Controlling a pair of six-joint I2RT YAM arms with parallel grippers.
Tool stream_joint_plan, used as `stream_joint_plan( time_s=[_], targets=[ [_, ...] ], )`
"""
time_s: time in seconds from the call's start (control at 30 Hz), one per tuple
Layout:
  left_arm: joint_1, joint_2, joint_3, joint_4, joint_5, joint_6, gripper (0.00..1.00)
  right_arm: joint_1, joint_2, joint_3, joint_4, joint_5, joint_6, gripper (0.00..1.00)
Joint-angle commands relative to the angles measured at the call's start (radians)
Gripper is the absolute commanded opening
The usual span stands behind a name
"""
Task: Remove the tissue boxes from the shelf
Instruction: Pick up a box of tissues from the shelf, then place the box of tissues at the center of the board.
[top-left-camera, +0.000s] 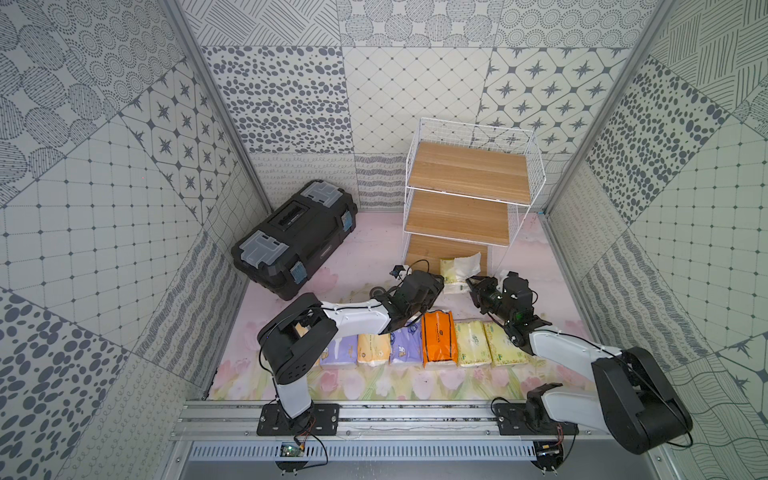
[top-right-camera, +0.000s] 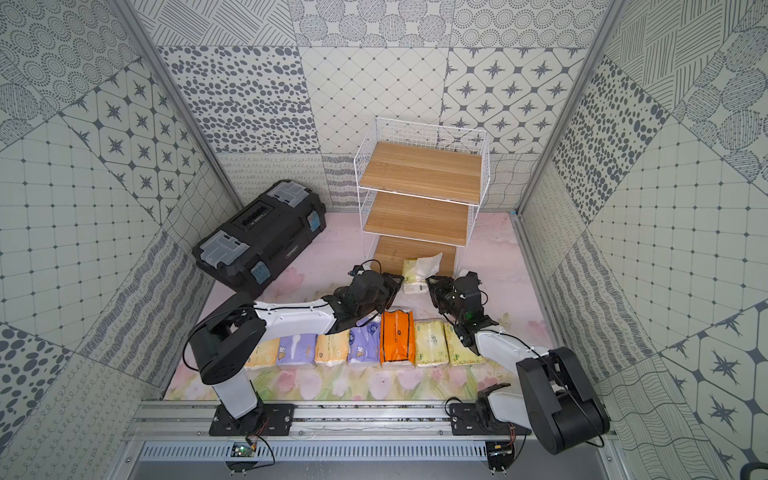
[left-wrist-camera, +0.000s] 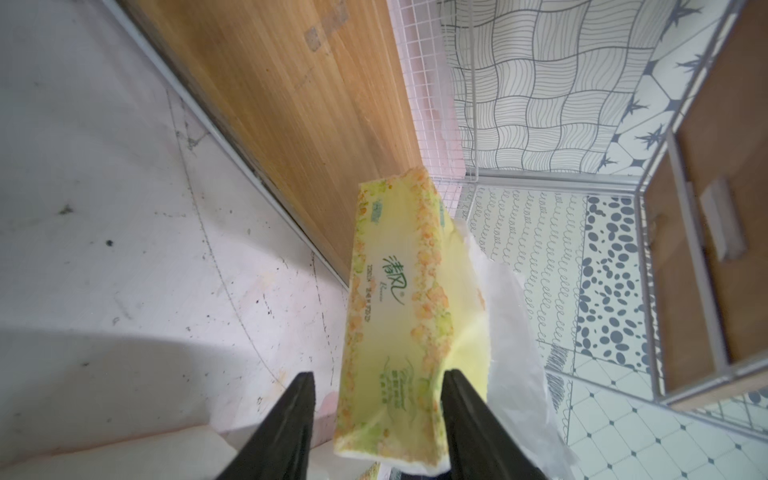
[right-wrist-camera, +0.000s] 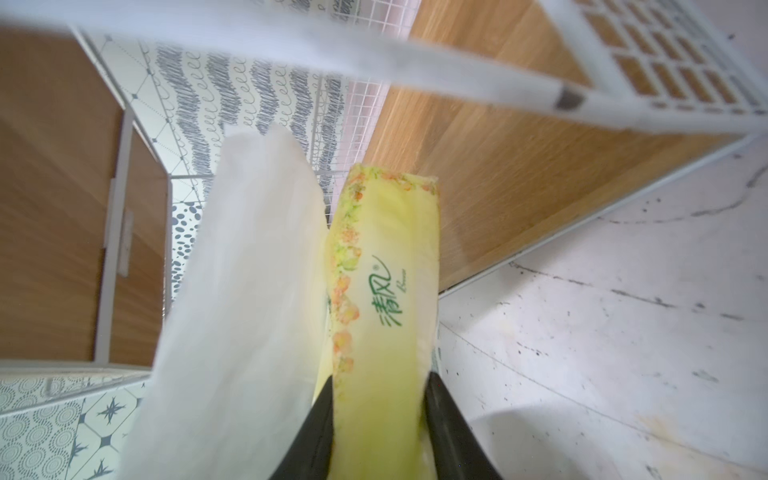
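The green characters "清风", followed by a registered-trademark sign, are printed on the face of the pale yellow-green tissue pack (left-wrist-camera: 395, 316) in the left wrist view. The same characters are shown on the pack (right-wrist-camera: 386, 316) in the right wrist view. A small cursive word set beside them cannot be made out, and a line of small green print is too blurred to be read. A dark logo on the bright orange pack (top-left-camera: 438, 338) and a label on the black toolbox (top-left-camera: 291, 237) are too small to be read.

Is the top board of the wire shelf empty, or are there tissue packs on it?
Empty. In both top views the top board shows only bare wood, nothing on it.
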Motion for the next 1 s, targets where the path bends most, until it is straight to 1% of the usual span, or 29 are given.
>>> stream_joint_plan(
  time_s=[0.0, 0.17, 0.27, 0.33, 0.4, 0.5, 0.63, 0.73, 0.8, 0.97],
  targets=[
    [-0.020, -0.132, -0.083, 0.018, -0.065, 0.102, 0.59, 0.019, -0.106, -0.036, -0.086, -0.015, -0.041, 0.28],
    [-0.048, -0.333, -0.193, -0.083, -0.174, 0.204, 0.64, 0.105, -0.299, -0.036, -0.303, 0.011, -0.112, 0.28],
    [-0.032, -0.467, -0.262, -0.156, -0.228, 0.268, 0.65, 0.177, -0.412, -0.036, -0.411, 0.061, -0.128, 0.27],
    [-0.019, -0.552, -0.295, -0.224, -0.273, 0.310, 0.66, 0.235, -0.454, -0.026, -0.444, 0.079, -0.146, 0.27],
    [0.001, -0.641, -0.324, -0.278, -0.309, 0.373, 0.66, 0.308, -0.458, 0.002, -0.458, 0.103, -0.164, 0.27],
    [0.045, -0.746, -0.354, -0.314, -0.305, 0.462, 0.65, 0.418, -0.404, 0.045, -0.423, 0.147, -0.178, 0.27],
    [0.104, -0.851, -0.341, -0.434, -0.293, 0.526, 0.65, 0.546, -0.278, 0.102, -0.314, 0.228, -0.211, 0.27],
    [0.152, -0.937, -0.338, -0.512, -0.310, 0.556, 0.65, 0.593, -0.160, 0.153, -0.232, 0.242, -0.238, 0.27],
    [0.191, -0.990, -0.339, -0.557, -0.317, 0.573, 0.66, 0.611, -0.075, 0.226, -0.180, 0.240, -0.246, 0.27],
    [0.273, -1.098, -0.338, -0.673, -0.346, 0.571, 0.66, 0.645, 0.139, 0.352, -0.055, 0.258, -0.220, 0.28]
  ],
)
